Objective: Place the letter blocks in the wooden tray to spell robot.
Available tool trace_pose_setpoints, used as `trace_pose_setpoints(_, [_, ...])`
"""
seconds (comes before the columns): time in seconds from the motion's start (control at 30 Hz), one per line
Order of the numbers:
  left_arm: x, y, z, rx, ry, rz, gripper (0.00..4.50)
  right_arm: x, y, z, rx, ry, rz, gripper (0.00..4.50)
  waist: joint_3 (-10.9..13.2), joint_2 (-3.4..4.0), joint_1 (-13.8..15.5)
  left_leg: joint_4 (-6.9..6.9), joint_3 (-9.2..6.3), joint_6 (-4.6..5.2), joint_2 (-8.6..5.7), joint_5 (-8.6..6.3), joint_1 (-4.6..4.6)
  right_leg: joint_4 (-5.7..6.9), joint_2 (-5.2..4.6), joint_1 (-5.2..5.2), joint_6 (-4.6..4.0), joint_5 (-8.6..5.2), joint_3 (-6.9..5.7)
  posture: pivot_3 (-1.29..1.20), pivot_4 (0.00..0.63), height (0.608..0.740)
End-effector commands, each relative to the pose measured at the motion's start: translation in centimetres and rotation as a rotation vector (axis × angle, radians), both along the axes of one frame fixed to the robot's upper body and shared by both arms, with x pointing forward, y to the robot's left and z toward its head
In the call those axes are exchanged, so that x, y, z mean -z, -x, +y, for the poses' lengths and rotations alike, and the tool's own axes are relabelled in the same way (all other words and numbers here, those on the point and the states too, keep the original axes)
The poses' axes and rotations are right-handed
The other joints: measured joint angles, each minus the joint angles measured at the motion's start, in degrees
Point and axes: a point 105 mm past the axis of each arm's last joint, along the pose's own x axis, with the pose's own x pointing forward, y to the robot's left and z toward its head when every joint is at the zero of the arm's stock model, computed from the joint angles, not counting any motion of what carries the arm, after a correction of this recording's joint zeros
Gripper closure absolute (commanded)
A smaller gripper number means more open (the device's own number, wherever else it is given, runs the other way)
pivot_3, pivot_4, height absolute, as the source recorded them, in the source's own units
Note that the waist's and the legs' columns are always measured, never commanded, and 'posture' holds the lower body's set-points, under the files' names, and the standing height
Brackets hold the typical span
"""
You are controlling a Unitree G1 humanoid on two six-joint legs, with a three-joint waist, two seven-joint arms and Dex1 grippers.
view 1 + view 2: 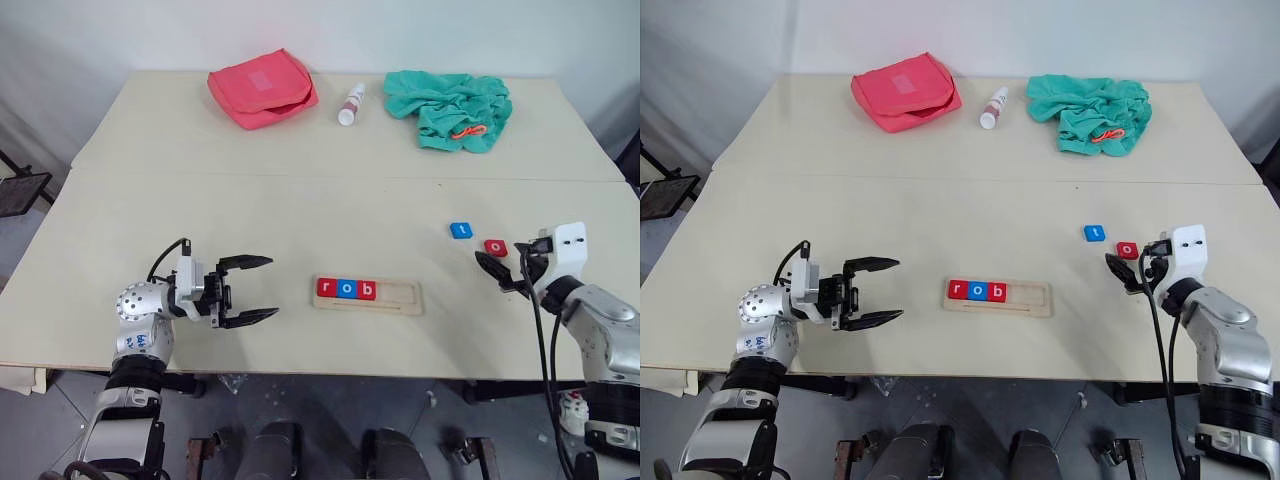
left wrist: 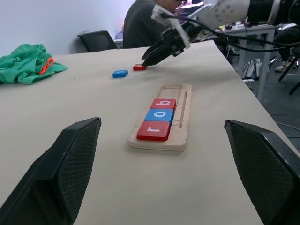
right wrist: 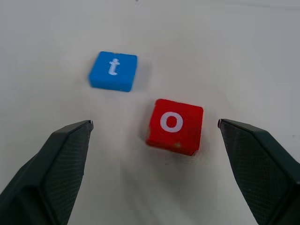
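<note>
The wooden tray [image 1: 404, 297] lies near the table's front edge and holds a red r [image 1: 326, 288], a blue o [image 1: 346, 289] and a red b [image 1: 367, 290] at its left end. To its right, a blue t block [image 1: 460, 230] and a red o block [image 1: 496, 247] lie loose on the table. My right gripper [image 1: 497, 272] is open, low over the table just in front of the red o [image 3: 174, 125]. My left gripper [image 1: 262, 290] is open and empty, left of the tray and pointing toward it.
Along the far side of the table [image 1: 200, 200] lie a red pouch [image 1: 262, 88], a small white bottle [image 1: 351, 104] and a crumpled green cloth [image 1: 455, 108]. In the left wrist view a seated person [image 2: 140, 23] and a chair [image 2: 97, 41] show beyond the table.
</note>
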Motion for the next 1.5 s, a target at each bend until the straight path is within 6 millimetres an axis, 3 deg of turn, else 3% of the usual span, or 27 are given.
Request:
trace_pose_setpoints(0.03, [-0.6,0.7,0.5,0.017,-0.002,-0.039,0.00,-0.1,-0.7,-0.1,0.033,0.009,-0.028,0.04,0.0,0.00,-0.2,0.00,0.01,0.00,0.02,0.00,0.01,0.00,0.01,0.01,0.00,0.00,-0.01,0.00,0.150,0.740])
trace_pose_setpoints(0.27, [-0.6,0.7,0.5,0.007,-0.002,-0.039,0.00,1.5,-1.0,0.2,0.056,-0.016,0.005,0.04,0.0,0.00,-0.4,0.05,0.00,0.00,0.02,0.00,0.01,0.01,0.01,0.02,0.00,0.00,-0.01,0.00,0.150,0.740])
trace_pose_setpoints(0.4, [-0.6,0.6,0.5,0.009,0.000,-0.040,0.00,2.3,-1.2,0.2,0.085,-0.030,0.009,0.86,0.0,-0.01,-0.8,0.05,0.00,0.00,0.02,0.00,0.02,0.02,0.01,0.03,0.00,0.00,-0.01,0.00,0.150,0.740])
trace_pose_setpoints(0.6, [-0.7,0.5,0.2,0.017,0.000,-0.040,0.00,2.1,-1.4,0.4,0.107,-0.035,-0.018,2.89,0.0,0.00,-1.4,0.03,-0.01,-0.01,0.06,0.00,0.04,0.04,0.03,0.03,0.00,0.00,-0.02,0.00,0.150,0.740])
trace_pose_setpoints(0.63, [-0.7,0.4,0.2,0.018,0.001,-0.040,0.00,2.0,-1.4,0.5,0.104,-0.034,-0.026,3.06,0.0,-0.01,-1.3,0.03,-0.01,-0.01,0.06,0.00,0.04,0.05,0.03,0.03,0.00,0.00,-0.02,0.00,0.150,0.740])
trace_pose_setpoints(0.8, [-0.7,0.4,0.2,0.029,0.001,-0.035,0.00,-0.1,0.8,2.5,0.070,-0.048,-0.097,3.05,0.0,0.00,-1.1,0.01,-0.05,-0.01,0.05,0.00,0.03,0.06,0.02,0.00,0.00,0.00,0.00,0.00,0.150,0.740])
trace_pose_setpoints(1.07, [-0.6,0.5,0.6,0.043,-0.014,-0.019,0.00,0.1,6.2,5.6,0.081,-0.075,-0.061,3.05,0.0,0.01,-1.1,-0.03,0.00,-0.01,0.01,0.00,0.05,0.16,0.01,-0.05,0.00,0.00,0.11,0.00,0.150,0.740])
trace_pose_setpoints(1.37, [-0.7,0.2,0.0,0.065,-0.011,-0.016,0.00,0.9,7.4,6.9,0.111,-0.121,-0.035,3.05,0.0,0.01,-1.1,-0.02,-0.01,-0.01,-0.02,0.00,0.07,0.18,0.02,-0.06,0.00,0.00,0.20,0.00,0.150,0.740])
trace_pose_setpoints(1.5, [-0.7,0.2,0.0,0.068,-0.011,-0.017,0.00,0.9,7.8,7.3,0.100,-0.122,-0.049,1.63,0.0,0.01,-1.1,-0.08,0.00,-0.01,-0.02,0.00,0.09,0.18,0.02,-0.06,0.00,0.00,0.21,0.00,0.150,0.740])
